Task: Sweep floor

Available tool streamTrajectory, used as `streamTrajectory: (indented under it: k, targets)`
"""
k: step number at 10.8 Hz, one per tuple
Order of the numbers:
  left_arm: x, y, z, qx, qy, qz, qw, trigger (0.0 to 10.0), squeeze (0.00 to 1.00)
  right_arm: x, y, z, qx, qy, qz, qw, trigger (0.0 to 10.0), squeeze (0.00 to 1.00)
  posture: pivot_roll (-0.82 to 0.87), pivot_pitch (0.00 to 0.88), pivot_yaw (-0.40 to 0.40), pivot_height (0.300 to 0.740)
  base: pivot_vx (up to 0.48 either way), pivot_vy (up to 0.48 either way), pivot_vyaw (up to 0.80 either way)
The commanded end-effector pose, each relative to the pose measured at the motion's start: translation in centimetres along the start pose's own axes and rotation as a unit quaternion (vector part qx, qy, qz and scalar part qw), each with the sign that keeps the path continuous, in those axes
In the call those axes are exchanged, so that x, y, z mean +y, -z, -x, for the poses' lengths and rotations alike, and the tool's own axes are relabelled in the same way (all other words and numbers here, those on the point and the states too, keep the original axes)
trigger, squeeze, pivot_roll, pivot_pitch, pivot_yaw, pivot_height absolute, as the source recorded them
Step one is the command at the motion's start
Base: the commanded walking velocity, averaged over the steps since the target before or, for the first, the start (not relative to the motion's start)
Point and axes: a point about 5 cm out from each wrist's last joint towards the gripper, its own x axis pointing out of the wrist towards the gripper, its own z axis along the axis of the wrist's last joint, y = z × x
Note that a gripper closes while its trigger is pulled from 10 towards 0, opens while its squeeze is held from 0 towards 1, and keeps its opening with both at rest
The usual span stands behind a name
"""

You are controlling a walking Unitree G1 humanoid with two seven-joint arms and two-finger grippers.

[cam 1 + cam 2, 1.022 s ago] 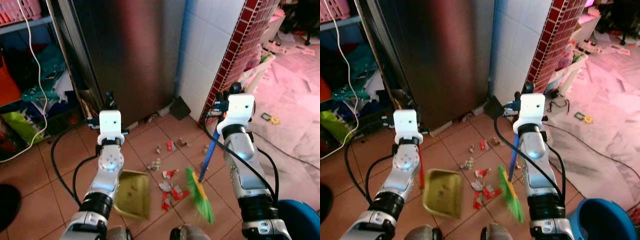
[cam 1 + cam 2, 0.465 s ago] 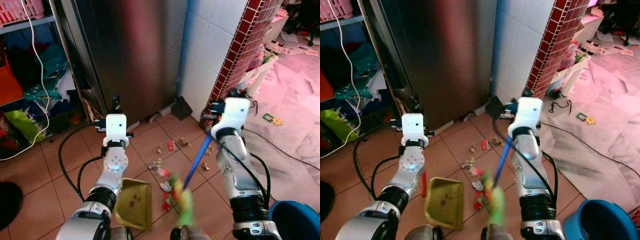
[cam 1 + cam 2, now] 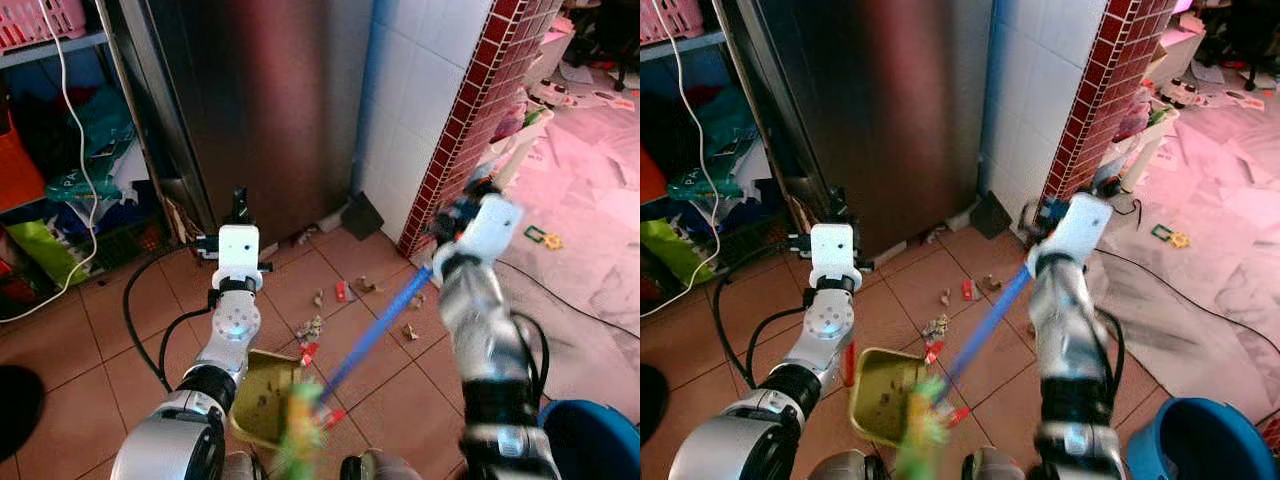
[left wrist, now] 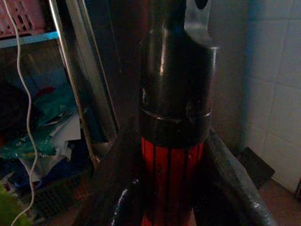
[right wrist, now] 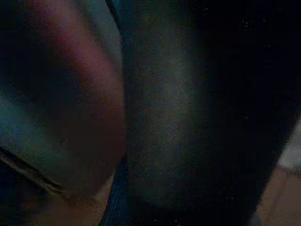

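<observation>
My right gripper (image 3: 468, 198) is shut on the blue handle of a broom (image 3: 375, 335). The handle slants down to the left, and its blurred green bristles (image 3: 300, 440) sit at the mouth of the olive dustpan (image 3: 262, 400). My left gripper (image 3: 238, 207) is shut on the dustpan's upright red handle (image 4: 171, 165), which ends in a black cap. Red and grey litter (image 3: 310, 340) lies on the brown tiles beside the pan, with more scraps (image 3: 352, 288) farther out. The right wrist view is too dark to read.
A steel fridge (image 3: 270, 100) stands straight ahead, with a white tiled wall (image 3: 420, 90) and a red tiled column (image 3: 480, 90) to its right. Cluttered shelves (image 3: 60, 180) are on the left. A blue bucket (image 3: 595, 435) sits at bottom right, and a black cable (image 3: 560, 295) crosses the floor.
My right arm has swung the broom to the left. The bristles went from right of the litter to the dustpan's mouth, pushing red scraps along. The left arm barely moved.
</observation>
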Motion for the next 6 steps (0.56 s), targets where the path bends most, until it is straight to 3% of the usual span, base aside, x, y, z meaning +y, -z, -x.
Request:
streamTrajectory:
  k: [1,4,6]
  targets:
    - [-0.3,-1.3,-0.7,-0.031,-0.002,0.011,0.999,10.0,0.00,1.5,-1.9,0.0,-0.019,-0.026,-0.063,0.997,10.0,0.00,-0.14,0.053,-0.008,0.740,0.000,0.000,0.00]
    - [-0.4,-1.1,-0.9,-0.015,-0.005,0.011,1.000,10.0,0.00,2.4,-5.1,-0.6,-0.047,-0.044,-0.098,0.993,10.0,0.00,-0.15,0.051,-0.006,0.740,0.000,0.000,0.00]
    - [-0.8,-0.7,-1.0,0.018,0.031,0.041,0.999,10.0,0.00,3.1,-7.4,-0.6,-0.092,-0.087,-0.043,0.991,10.0,0.00,-0.15,0.049,-0.004,0.740,0.000,0.000,0.00]
